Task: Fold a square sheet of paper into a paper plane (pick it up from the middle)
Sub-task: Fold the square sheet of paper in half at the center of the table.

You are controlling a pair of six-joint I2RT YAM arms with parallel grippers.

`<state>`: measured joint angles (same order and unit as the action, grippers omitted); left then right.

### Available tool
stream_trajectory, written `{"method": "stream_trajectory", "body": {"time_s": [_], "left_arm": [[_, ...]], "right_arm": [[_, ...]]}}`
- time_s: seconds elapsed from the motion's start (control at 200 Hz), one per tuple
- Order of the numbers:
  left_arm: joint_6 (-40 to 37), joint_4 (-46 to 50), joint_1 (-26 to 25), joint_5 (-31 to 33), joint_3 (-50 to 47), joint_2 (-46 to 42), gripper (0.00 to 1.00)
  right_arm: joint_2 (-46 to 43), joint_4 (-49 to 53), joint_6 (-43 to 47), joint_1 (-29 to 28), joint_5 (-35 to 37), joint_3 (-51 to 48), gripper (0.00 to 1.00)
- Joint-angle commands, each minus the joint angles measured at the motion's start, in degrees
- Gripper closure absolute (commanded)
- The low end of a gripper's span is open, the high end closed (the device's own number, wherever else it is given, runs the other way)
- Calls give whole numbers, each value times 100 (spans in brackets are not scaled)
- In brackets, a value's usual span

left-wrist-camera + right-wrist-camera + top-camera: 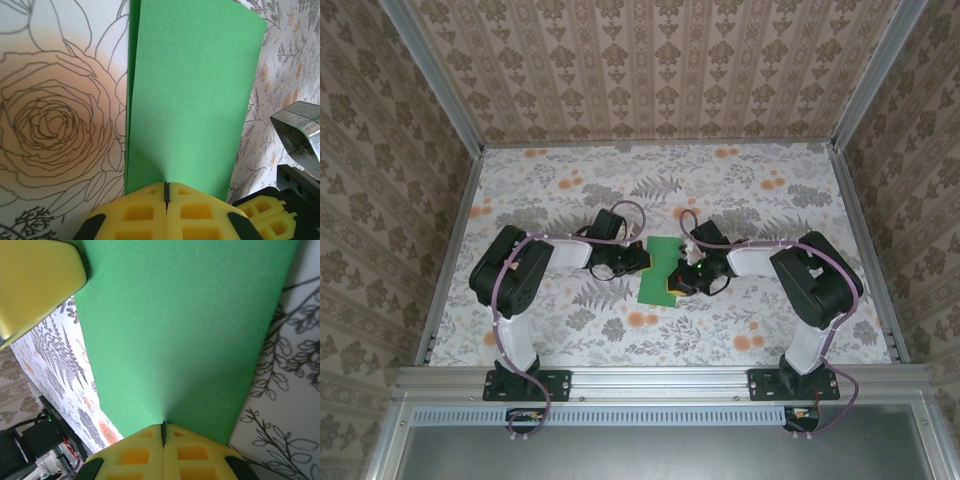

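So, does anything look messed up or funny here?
Nothing is torn or spilled. The green paper sits doubled over between the left gripper and the right gripper, both pinching it. One layer peeks out a little along one edge, so the fold isn't quite even.

The sheet of paper [662,272] is a plain, bright green with no print. The left hand [166,192] and the right hand [163,432] have yellow fingers edged with black. The desk [570,190] is covered in white with grey leaves and ferns, outlined roses and small orange blossoms. The walls [650,60] carry beige-and-brown wallpaper, striped and set with darker floral medallions. The arms [510,270] are black with white sections, trailing pale purple cables [500,300]. The rail [660,380] at the near edge is silver-grey.
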<state>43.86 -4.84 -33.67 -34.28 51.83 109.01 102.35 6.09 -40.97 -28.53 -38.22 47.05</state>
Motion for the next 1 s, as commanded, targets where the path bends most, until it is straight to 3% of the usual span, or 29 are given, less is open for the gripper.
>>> {"method": "stream_trajectory", "body": {"time_s": [0.0, 0.19, 0.45, 0.74, 0.995], "left_arm": [[30, 1679, 27, 1495, -542, 867, 100], [-44, 1715, 74, 1512, -546, 813, 100], [-70, 1674, 71, 1432, -550, 781, 100], [-63, 1706, 37, 1430, -496, 813, 100], [-59, 1715, 40, 1459, -475, 854, 100]], "right_arm": [[-95, 706, 395, 27, 14, -359, 100], [-445, 809, 644, 154, 59, -594, 100], [-821, 190, 355, -92, 376, -15, 100], [-171, -204, 169, -404, 552, 279, 100], [48, -396, 411, -434, 412, -98, 100]]}}
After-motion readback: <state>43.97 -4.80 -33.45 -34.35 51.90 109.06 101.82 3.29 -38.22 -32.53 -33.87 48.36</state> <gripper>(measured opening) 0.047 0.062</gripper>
